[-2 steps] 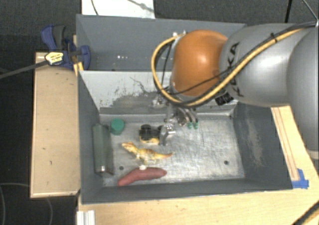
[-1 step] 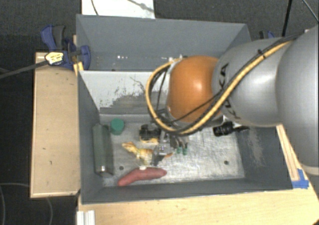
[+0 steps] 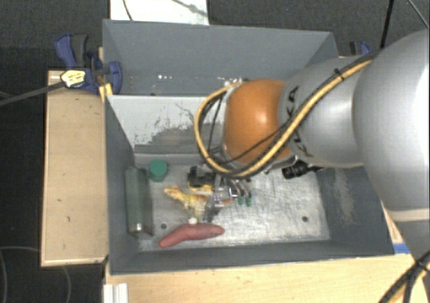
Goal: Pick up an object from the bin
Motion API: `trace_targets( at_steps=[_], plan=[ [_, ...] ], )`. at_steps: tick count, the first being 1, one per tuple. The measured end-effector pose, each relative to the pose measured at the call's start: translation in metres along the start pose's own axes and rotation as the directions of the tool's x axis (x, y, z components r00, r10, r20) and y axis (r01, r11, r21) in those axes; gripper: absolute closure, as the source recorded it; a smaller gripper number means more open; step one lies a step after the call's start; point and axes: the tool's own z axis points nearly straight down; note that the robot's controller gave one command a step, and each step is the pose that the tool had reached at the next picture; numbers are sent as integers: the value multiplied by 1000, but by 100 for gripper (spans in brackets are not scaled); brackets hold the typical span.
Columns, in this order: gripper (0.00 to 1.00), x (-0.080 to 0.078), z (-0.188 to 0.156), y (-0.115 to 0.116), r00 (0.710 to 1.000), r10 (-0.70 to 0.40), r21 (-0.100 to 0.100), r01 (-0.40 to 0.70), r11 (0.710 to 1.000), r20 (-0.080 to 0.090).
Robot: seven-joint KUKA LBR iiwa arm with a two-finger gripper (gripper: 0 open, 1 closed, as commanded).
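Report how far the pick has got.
Done: the gripper is low in the bin, at the yellow thing mid-floor. In hand: positioning there; whether it grips anything cannot be seen. Left: grasp and lift. The red roll, green cap and dark cylinder lie on the floor.

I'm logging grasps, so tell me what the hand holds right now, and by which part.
It cannot be told. The hand sits low beside the yellow thing in the middle of the bin, but no grip on it shows.
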Motion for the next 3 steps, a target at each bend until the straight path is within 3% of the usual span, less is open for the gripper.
trace_targets(
  at_steps=[1,3],
  plan=[
    [100,-32,14,-1,973,231,-20,-231,973,4],
    [100,-33,13,1,968,252,-21,-252,967,1]
  ],
)
